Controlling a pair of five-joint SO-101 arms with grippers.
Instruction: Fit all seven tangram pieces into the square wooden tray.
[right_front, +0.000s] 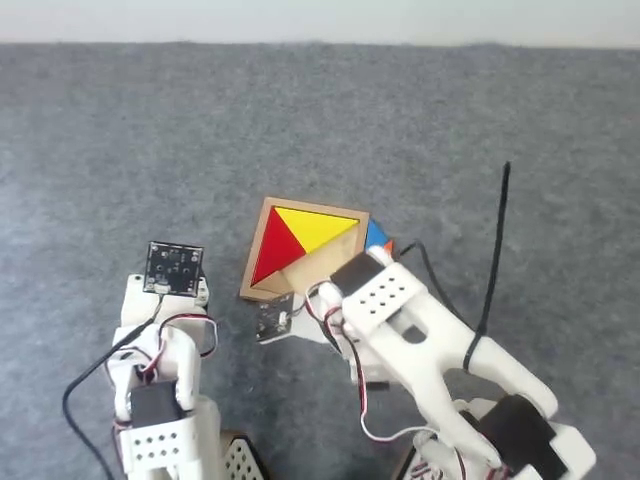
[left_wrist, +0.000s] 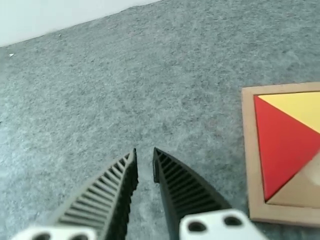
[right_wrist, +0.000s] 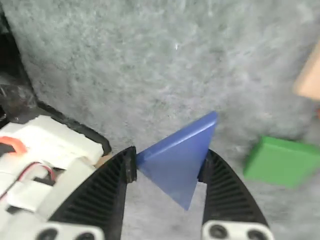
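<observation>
The square wooden tray (right_front: 258, 262) lies mid-table with a yellow triangle (right_front: 312, 228) and a red triangle (right_front: 273, 252) fitted in it. The rest of its floor is bare wood, partly hidden by the right arm (right_front: 400, 310). My right gripper (right_wrist: 169, 155) is shut on a blue triangle (right_wrist: 175, 160) just above the grey carpet. A green piece (right_wrist: 280, 161) lies close beside it. A blue and red bit (right_front: 378, 238) peeks out at the tray's right edge. My left gripper (left_wrist: 145, 151) is part open and holds nothing, left of the tray (left_wrist: 250, 150).
Grey carpet covers the whole table. The left arm (right_front: 165, 340) stands at the front left, a short way from the tray. The right arm's base (right_front: 510, 430) and a black cable (right_front: 497, 250) take up the front right. The far half has free room.
</observation>
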